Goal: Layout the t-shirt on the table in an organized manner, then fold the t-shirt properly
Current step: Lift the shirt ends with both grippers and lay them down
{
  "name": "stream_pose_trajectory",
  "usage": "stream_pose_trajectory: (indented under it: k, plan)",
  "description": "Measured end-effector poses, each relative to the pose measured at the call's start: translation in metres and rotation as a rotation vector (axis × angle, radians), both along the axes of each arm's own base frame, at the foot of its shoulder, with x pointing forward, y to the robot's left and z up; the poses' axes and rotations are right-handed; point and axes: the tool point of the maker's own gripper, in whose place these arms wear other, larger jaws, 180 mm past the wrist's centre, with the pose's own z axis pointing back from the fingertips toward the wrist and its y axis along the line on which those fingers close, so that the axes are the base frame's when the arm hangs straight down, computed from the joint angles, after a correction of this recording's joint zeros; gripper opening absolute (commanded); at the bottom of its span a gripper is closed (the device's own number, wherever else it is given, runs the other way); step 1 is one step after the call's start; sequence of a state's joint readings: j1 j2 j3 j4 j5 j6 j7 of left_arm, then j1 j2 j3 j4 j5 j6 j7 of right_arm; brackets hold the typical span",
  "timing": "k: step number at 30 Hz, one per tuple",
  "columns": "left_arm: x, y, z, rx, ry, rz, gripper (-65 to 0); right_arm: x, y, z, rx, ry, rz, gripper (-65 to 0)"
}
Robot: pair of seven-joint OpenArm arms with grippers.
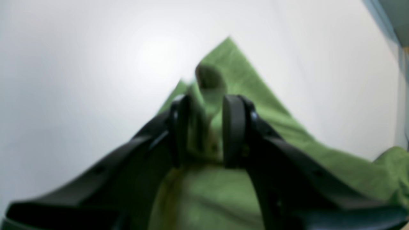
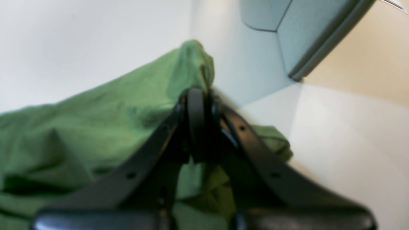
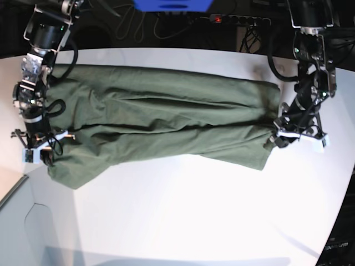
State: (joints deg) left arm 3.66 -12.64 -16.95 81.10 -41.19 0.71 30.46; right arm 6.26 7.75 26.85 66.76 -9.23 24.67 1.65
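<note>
**One shirt, two tools, stretched crosswise on the surface**

I count one garment, a plain olive-green short-sleeved cotton t-shirt (image 3: 161,119), soft and creased, and one large smooth white surface (image 3: 183,210) with a curved edge carrying it. Two arms are at work, one tool at each end of the cloth.

In the base view the t-shirt lies spread in a long band across the far half of the surface, its long axis running side to side between the two tools. One end reaches the arm on that view's left, the other ends near the arm on the right. A long fold runs along the middle of the band, and the lower corner on the view's left hangs out as a loose flap.

My right tool (image 2: 199,95) is clenched on a bunched edge of the green cloth, its black fingers pressed together with fabric rising just beyond them. In the base view it sits at the left end of the shirt (image 3: 34,145).

My left tool (image 1: 207,127) has its two black pads parted, with a ridge of green cloth standing up in the gap between them; the wrist picture is blurred, so I cannot tell whether the pads grip it. In the base view this tool is at the right end (image 3: 291,133).
</note>
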Motion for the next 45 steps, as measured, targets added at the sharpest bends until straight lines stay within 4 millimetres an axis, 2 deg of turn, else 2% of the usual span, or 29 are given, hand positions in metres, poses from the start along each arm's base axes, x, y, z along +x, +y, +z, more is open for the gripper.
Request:
stream_pose_trajectory:
  k: [2, 4, 8, 10, 13, 15, 16, 19, 22, 24, 27, 31, 37, 40, 42, 45]
  plan:
    - [0.009, 0.001, 0.01, 0.004, -0.026, -0.004, -46.8, 0.007, 0.0, 0.004, 0.008, -0.015, -0.001, -65.0]
    - [0.01, -0.005, 0.018, -0.002, -0.027, -0.035, -46.8, 0.009, 0.002, -0.001, 0.015, -0.005, 0.005, -64.6]
    - [-0.004, 0.001, 0.023, -0.029, -0.005, -0.013, -45.8, 0.001, 0.001, -0.018, 0.024, 0.074, -0.004, -49.0]
    - [-0.013, 0.001, 0.028, -0.052, -0.01, 0.016, -39.2, 0.002, -0.004, -0.014, 0.012, 0.064, -0.006, -39.8]
    - [-0.022, -0.002, 0.026, -0.089, 0.014, 0.025, -21.2, 0.002, -0.012, -0.01, -0.002, 0.059, -0.012, -27.7]
    - [-0.025, -0.01, 0.027, -0.099, 0.039, -0.002, -11.3, -0.001, -0.015, -0.012, -0.007, 0.071, -0.017, -22.3]
    - [-0.028, -0.013, 0.032, -0.097, 0.035, -0.017, -9.5, -0.004, -0.017, -0.011, -0.011, 0.073, -0.023, -21.6]
    - [-0.041, -0.014, 0.039, -0.073, 0.025, -0.024, -9.8, -0.02, -0.031, -0.001, -0.03, 0.046, -0.064, -21.5]
    - [-0.07, -0.018, 0.019, -0.076, 0.1, -0.027, -10.3, -0.039, -0.041, 0.002, -0.073, 0.054, -0.075, -21.4]
    - [-0.085, -0.021, 0.002, -0.092, 0.157, -0.017, -10.5, -0.053, -0.036, -0.006, -0.074, 0.078, -0.07, -21.4]
    - [-0.083, -0.018, -0.013, -0.108, 0.158, 0.012, -10.6, -0.073, -0.026, -0.022, -0.064, 0.125, -0.055, -21.4]
    - [-0.093, -0.007, -0.037, -0.109, 0.204, 0.07, -10.6, -0.092, -0.025, -0.034, -0.064, 0.168, -0.055, -21.3]
    - [-0.093, -0.004, -0.045, -0.111, 0.214, 0.084, -10.6, -0.104, -0.018, -0.044, -0.046, 0.196, -0.045, -21.3]
    - [-0.101, 0.001, -0.059, -0.049, 0.27, 0.077, -10.7, -0.106, -0.021, -0.043, -0.041, 0.194, -0.048, -21.3]
    - [-0.098, -0.003, -0.063, -0.028, 0.275, 0.057, -10.8, -0.11, -0.026, -0.043, -0.044, 0.196, -0.06, -21.3]
    - [-0.09, -0.022, -0.064, -0.028, 0.272, -0.002, -13.0, -0.117, -0.031, -0.045, -0.038, 0.208, -0.07, -21.3]
